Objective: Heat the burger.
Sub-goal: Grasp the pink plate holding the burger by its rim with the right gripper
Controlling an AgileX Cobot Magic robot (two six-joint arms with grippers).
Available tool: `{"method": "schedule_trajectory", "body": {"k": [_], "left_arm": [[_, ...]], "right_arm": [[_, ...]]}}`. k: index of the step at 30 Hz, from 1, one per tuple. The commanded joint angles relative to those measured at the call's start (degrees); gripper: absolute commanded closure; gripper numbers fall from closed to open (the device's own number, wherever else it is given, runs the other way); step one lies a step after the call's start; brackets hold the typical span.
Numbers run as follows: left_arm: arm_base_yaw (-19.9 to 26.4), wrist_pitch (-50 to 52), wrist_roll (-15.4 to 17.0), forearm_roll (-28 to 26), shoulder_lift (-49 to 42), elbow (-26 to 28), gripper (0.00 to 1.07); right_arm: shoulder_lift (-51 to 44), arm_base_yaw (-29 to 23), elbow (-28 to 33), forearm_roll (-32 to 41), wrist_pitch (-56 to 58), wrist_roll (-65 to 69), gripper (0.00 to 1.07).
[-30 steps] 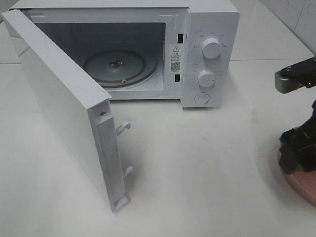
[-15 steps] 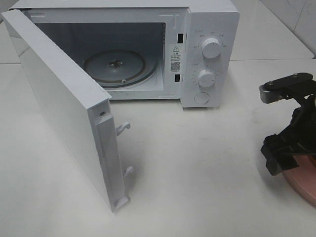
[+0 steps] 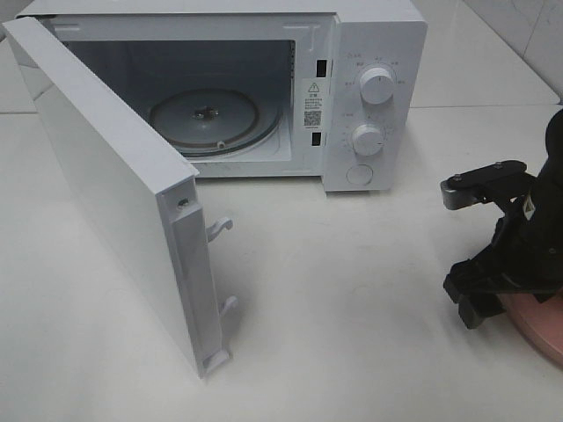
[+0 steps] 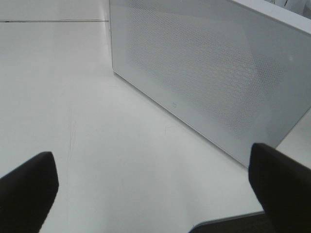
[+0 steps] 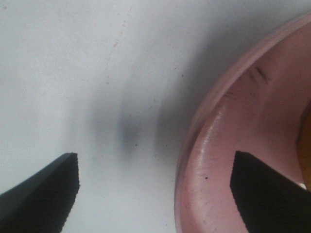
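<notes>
Well, you have open table (image 3: 352,308) between the microwave (image 3: 369,53) and your right arm. Its door (image 3: 114,202) stands swung wide, free edge jutting forward on the left. The pink plate (image 5: 214,145) sits at the far right; your right gripper (image 5: 154,165) straddles its rim, spread, grasping nothing. Your left gripper (image 4: 155,187) hangs released, facing the door's outer panel. Only a golden sliver of the burger (image 5: 307,141) shows on the plate.

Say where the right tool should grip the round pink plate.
Grip the round pink plate by its raised rim, at its left edge in the high view, from above. The lip is upturned; the open right tool straddles it, one finger outside, one inside.
</notes>
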State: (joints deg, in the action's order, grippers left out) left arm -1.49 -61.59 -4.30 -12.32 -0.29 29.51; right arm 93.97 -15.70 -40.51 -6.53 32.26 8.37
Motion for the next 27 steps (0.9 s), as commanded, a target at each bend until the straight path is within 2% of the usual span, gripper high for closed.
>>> {"method": "schedule_trajectory", "body": {"k": [1,8,13,15,16,17,18,19,20,21,22,23,24,25,27], "left_arm": [[-0.11,0.52,-0.17,-0.17,-0.92,0.06,0.07],[-0.11,0.52,-0.17,-0.17,-0.92,0.06,0.07],[-0.11,0.52,-0.17,-0.17,-0.92,0.06,0.07],[-0.11,0.52,-0.17,-0.17,-0.92,0.06,0.07],[-0.11,0.52,-0.17,-0.17,-0.92,0.06,0.07],[-0.11,0.52,-0.17,-0.17,-0.92,0.06,0.07],[-0.11,0.52,-0.17,-0.17,-0.92,0.06,0.07],[-0.11,0.52,-0.17,-0.17,-0.92,0.06,0.07],[-0.11,0.52,-0.17,-0.17,-0.92,0.06,0.07],[-0.11,0.52,-0.17,-0.17,-0.92,0.06,0.07],[-0.11,0.52,-0.17,-0.17,-0.92,0.06,0.07],[-0.11,0.52,-0.17,-0.17,-0.92,0.06,0.07],[-0.11,0.52,-0.17,-0.17,-0.92,0.06,0.07],[-0.11,0.52,-0.17,-0.17,-0.92,0.06,0.07],[-0.11,0.52,-0.17,-0.17,-0.92,0.06,0.07]], "right_arm": [[2.18,0.34,0.23,-1.89,-1.38,1.32,0.26],[5.1,0.34,0.23,-2.92,-1.72,1.95,0.28],[5.27,0.34,0.23,-3.38,-1.78,2.92,0.37],[5.27,0.34,0.23,-5.39,-1.38,5.1,0.5],[5.27,0.34,0.23,-5.39,-1.38,5.1,0.5],[5.27,0.34,0.23,-6.7,-1.03,6.88,0.62],[5.27,0.34,0.23,-6.7,-1.03,6.88,0.62],[5.27,0.34,0.29,-7.62,-1.03,7.73,0.75],[5.27,0.34,0.52,-7.85,-1.09,7.73,0.82],[5.27,0.34,0.52,-7.85,-1.09,7.73,0.82],[5.27,0.34,1.15,-7.91,-1.49,7.73,0.92],[5.27,0.34,1.55,-7.91,-1.72,7.73,0.97],[5.27,0.34,1.55,-7.91,-1.72,7.73,0.97],[5.27,0.34,2.06,-7.96,-2.58,7.73,1.04],[5.27,0.34,2.23,-7.96,-2.75,7.73,1.06]]}}
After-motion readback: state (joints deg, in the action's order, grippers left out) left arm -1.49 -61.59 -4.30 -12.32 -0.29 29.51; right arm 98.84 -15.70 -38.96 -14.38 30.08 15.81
